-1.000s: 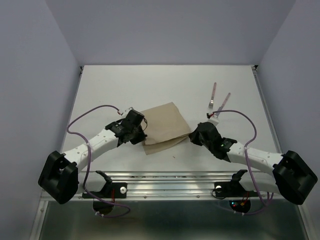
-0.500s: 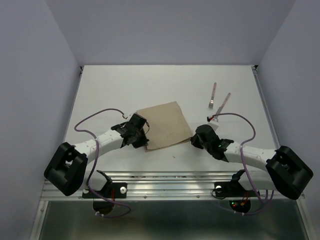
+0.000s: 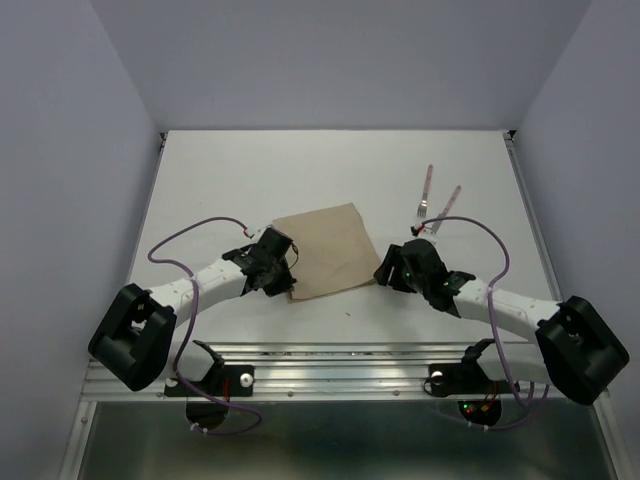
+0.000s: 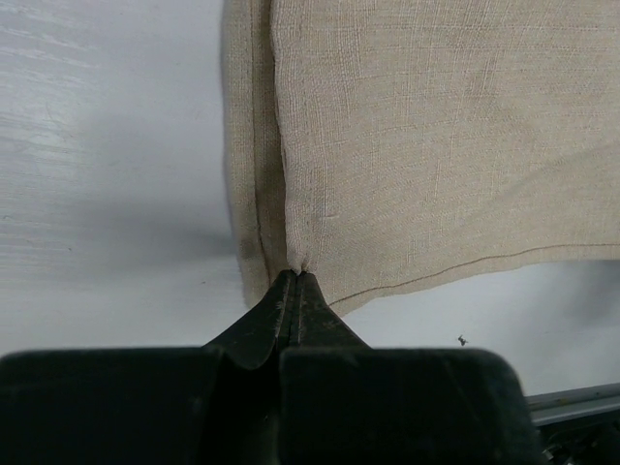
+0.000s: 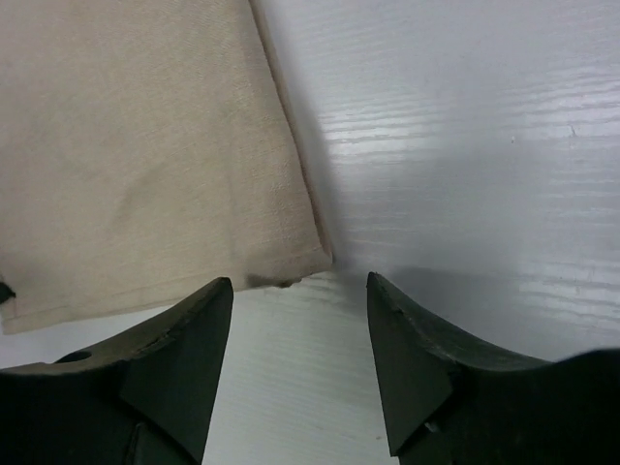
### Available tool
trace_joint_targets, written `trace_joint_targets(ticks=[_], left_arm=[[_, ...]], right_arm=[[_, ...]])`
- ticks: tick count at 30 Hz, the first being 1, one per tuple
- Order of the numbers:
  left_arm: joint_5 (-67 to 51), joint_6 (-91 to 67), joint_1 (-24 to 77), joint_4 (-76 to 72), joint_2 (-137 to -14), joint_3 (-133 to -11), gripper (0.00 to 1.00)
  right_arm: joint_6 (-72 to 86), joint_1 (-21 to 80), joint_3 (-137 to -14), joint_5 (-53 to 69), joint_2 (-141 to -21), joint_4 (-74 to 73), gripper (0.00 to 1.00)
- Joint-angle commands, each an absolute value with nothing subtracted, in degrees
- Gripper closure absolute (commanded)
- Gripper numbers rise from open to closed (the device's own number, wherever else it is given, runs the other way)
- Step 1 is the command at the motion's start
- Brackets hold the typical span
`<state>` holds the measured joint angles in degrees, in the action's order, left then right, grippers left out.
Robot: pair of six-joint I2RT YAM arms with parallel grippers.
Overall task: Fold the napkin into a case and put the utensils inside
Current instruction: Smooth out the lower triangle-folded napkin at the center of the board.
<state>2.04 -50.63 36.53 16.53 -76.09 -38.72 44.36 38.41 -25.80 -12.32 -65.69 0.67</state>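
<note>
The tan napkin (image 3: 326,250) lies on the white table, folded over into two flat layers; no narrow case is in view. My left gripper (image 3: 290,270) is shut on the napkin (image 4: 426,136) at its near left edge, where the cloth puckers at the tips (image 4: 295,275). My right gripper (image 3: 384,272) stands open just short of the napkin's near right corner (image 5: 308,254), with only bare table between its fingers (image 5: 298,283). The utensils lie apart at the back right: a fork (image 3: 425,195) and a knife (image 3: 447,208), both with pinkish handles.
Purple cables loop off both arms over the table. A metal rail (image 3: 340,355) runs along the table's near edge. The table's side edges stand at far left and far right, by the lilac walls.
My right gripper has opened and let go of the napkin's right corner, backing off slightly. The napkin's top layer has settled flat. The left gripper stays shut on the cloth.
</note>
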Motion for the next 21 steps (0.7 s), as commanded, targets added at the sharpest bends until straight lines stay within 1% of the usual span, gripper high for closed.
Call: trace_joint_targets(ticks=[1,4,8,11,17,19,20,21], left_arm=[[3.6,-50.0,36.4,17.4,-76.5,-37.8,1.0],[4.3,-49.9,36.4,17.8,-75.9,-37.7,1.0],[4.6,-49.9,36.4,18.0,-75.9,-37.9,1.0],[4.7,-50.0,36.4,18.0,-76.3,-37.9,1.0],[4.7,-50.2,36.4,17.9,-76.3,-37.8,1.0],[4.8,-50.2,36.4,17.9,-76.5,-37.9,1.0],[4.8,-50.2,36.4,17.8,-76.5,-38.0,1.0],[4.8,-50.2,36.4,17.6,-76.7,-38.1,1.0]], right_arm=[[39.9,35.3,-30.5,-5.9,-71.4,1.2,0.36],[38.6,33.7,-32.0,-2.0,-74.8,1.9,0.37],[37.4,33.0,-32.7,2.2,-77.7,3.6,0.44],[37.2,33.0,-32.5,5.3,-80.3,5.2,0.46],[37.8,33.0,-32.0,10.4,-83.2,8.0,0.59],[38.1,33.0,-31.9,10.4,-83.1,8.3,0.66],[38.2,33.0,-32.0,10.0,-83.1,8.3,0.74],[38.3,33.0,-32.3,9.8,-83.1,8.3,0.8]])
